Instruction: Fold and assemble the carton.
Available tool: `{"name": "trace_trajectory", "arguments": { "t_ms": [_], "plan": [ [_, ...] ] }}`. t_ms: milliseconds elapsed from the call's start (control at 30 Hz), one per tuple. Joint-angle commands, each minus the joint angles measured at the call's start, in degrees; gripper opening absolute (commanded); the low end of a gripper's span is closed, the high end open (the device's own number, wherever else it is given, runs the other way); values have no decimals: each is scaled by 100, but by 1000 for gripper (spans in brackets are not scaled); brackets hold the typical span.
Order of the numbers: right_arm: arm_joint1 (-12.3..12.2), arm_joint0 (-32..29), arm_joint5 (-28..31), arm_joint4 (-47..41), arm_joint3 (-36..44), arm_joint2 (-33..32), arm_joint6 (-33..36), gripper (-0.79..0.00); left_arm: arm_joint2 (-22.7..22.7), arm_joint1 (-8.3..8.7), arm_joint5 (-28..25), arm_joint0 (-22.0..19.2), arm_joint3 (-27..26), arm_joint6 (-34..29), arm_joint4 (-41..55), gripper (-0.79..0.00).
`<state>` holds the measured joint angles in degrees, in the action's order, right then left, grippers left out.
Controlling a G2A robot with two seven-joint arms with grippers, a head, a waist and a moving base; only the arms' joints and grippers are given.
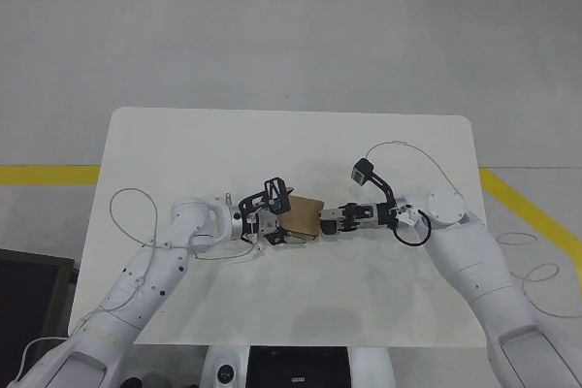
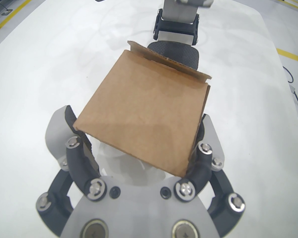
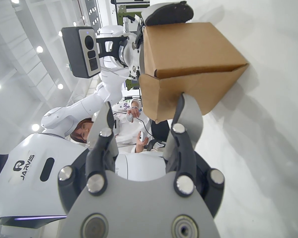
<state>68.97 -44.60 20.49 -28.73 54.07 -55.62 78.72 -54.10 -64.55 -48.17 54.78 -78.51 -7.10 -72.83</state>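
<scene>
Jaws of the left gripper point(image 1: 278, 219) clasp the carton point(image 1: 306, 215) at mid-frame on the table point(image 1: 175, 145); the right gripper point(image 1: 327, 221) meets the opposite end, half open. We judge that an end flap is being closed.

Left wrist view: our fingers point(image 2: 64, 130) pinch the carton's sides, and the flap point(image 2: 168, 60) stands proud.

Right wrist view: one finger point(image 3: 188, 110) touches that flap. Next we must push it flush while the left holds firm. The left arm's camera point(image 3: 82, 50) hangs close, crowding the approach.
</scene>
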Motion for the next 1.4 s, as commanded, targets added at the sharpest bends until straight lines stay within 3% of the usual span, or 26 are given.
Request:
{"name": "trace_trajectory", "arguments": {
  "t_ms": [0,300,400,1367],
  "plan": [
    [-7,-19,-10,42,5,-5,-13,-499,0,1,-14,5,6,-16,5,0],
    [-56,-57,-158,375,76,-33,-158,-548,-8,0,-6,21,-23,-21,-9,0],
    [-64,-75,-171,413,113,-39,-184,-643,-8,-1,0,22,-32,-16,-19,0],
    [-159,-148,-354,798,263,-115,-289,-622,-46,-2,-7,37,-49,19,-68,0]
  ]
}}
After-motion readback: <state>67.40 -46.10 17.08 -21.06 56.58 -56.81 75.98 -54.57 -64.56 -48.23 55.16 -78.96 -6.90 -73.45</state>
